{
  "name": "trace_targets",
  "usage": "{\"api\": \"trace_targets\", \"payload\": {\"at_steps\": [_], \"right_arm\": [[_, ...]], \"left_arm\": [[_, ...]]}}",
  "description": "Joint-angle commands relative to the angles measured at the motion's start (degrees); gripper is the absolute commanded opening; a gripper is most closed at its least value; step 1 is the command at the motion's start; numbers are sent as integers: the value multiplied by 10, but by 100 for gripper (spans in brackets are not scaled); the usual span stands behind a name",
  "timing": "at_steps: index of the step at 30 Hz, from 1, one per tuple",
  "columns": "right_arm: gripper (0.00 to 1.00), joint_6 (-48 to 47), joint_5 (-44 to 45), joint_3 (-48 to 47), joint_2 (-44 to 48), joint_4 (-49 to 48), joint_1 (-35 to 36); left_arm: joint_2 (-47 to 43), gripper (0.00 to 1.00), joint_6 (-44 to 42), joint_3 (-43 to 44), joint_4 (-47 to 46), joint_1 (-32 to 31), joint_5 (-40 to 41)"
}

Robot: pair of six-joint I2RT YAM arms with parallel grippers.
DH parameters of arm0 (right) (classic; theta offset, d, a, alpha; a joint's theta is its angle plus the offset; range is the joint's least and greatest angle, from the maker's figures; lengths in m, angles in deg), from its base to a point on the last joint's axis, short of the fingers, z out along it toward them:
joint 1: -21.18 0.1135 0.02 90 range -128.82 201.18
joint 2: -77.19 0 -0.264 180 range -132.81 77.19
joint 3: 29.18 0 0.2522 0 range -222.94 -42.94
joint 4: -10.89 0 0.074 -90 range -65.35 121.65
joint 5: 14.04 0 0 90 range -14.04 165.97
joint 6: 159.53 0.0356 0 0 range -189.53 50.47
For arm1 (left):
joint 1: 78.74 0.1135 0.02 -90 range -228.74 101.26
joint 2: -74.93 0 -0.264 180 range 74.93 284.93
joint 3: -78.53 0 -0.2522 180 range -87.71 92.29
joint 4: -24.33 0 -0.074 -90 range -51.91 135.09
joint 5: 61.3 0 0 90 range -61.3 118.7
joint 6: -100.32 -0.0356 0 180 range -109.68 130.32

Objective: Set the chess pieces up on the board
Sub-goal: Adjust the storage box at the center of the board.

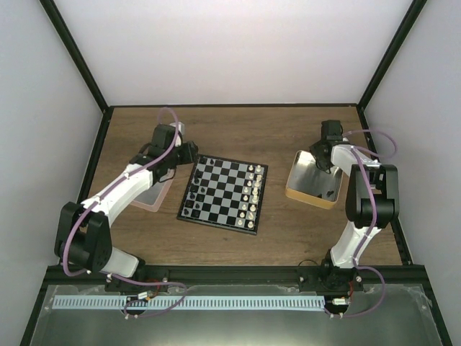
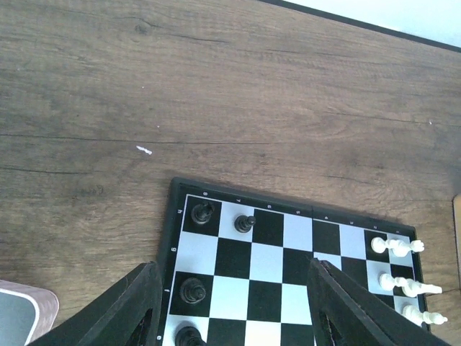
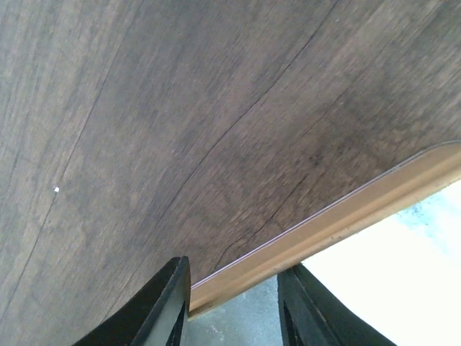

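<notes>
The board (image 1: 225, 195) lies in the middle of the table. White chessmen (image 1: 252, 191) line its right side. A few black chess pieces (image 1: 193, 207) stand along its left side. In the left wrist view black pieces (image 2: 204, 213) stand on the board's (image 2: 288, 267) corner squares, with white ones (image 2: 396, 246) at the right. My left gripper (image 2: 234, 306) is open and empty above the board's left edge; in the top view it (image 1: 186, 154) hangs by the board's far left corner. My right gripper (image 3: 234, 303) is open and empty over the tan tray's (image 3: 346, 216) rim.
The pink-rimmed clear box (image 1: 153, 194) sits left of the board, under the left arm; its corner shows in the left wrist view (image 2: 21, 313). The tan tray (image 1: 312, 184) stands right of the board. Black frame rails edge the wooden table (image 1: 238, 126).
</notes>
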Motion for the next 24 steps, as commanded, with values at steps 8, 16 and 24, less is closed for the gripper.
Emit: {"api": "trace_targets", "payload": {"at_steps": [8,16,24], "right_arm": [[26,-164,-125,23,22,-27,3],[22,-260,-174,43,44,8,33],[22,-352,-201,72,81,61,73]], "left_arm": [[-11,58,-4,-14,-24,16,-33],[-9,58,-2,-17,-30,19,-41],[-6,58,1,-15,-32,21,-60]]}}
